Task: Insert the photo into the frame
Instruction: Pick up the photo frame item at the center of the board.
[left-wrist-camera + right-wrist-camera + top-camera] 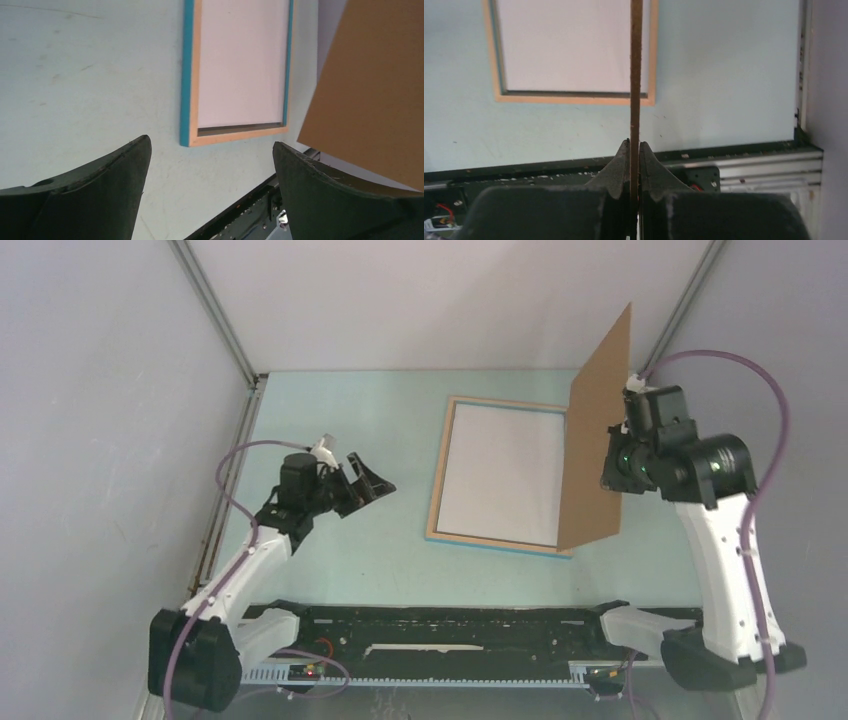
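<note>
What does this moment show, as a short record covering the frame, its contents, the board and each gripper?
frame: lies flat on the table, wood side up, blue edge showing
white sheet: fills the frame's opening; possibly the photo face down, no print visible
backing board: brown, held upright at the frame's right side
right gripper: shut on the backing board's edge
left gripper: open, empty, left of the frame
status: board not yet laid on the frame

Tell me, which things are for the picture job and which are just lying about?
For the job: frame; white sheet inside it, maybe the photo face down; brown board, pinched by the right gripper; open left gripper.
Just around: table; purple cables.
</note>
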Motion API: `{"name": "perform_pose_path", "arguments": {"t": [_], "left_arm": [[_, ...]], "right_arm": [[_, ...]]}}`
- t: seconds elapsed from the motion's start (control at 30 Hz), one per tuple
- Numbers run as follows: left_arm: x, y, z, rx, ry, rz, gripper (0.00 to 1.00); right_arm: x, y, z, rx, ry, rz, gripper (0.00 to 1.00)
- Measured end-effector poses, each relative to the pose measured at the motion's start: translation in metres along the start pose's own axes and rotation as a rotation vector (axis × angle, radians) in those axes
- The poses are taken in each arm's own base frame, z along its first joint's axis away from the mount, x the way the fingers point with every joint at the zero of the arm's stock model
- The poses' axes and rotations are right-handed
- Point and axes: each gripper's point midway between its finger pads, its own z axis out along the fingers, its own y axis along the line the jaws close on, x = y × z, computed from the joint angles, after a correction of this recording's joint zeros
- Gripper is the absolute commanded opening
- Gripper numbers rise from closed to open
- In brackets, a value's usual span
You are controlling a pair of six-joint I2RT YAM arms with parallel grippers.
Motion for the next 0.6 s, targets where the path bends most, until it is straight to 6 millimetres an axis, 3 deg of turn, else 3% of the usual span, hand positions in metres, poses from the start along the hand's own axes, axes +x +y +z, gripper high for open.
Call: {"name": "perform_pose_path", "arguments": {"t": [0.13,0.23,0.47,0.6], "left_arm": [[0.010,-0.012,0.030,0.024,0.031,-0.029,0.97],[0.018,-0.007,0.055,0.008,0.056,-0.061,0.98],[0.032,0.001,0.105,-0.015,0.094,-0.092,0.97],[0.035,0.008,0.130,-0.004,0.100,-0.083,0.96]], "right_arm": [[0.009,-0.003,0.021,0.069,0.120,-0.035,0.00],[0.011,0.002,0.027,0.093,0.166,-0.081,0.00],[-0.006,0.020,0.038,0.120,0.176,-0.151,0.00],[-0.011,0.028,0.055,0.163,0.200,-0.171,0.00]]}}
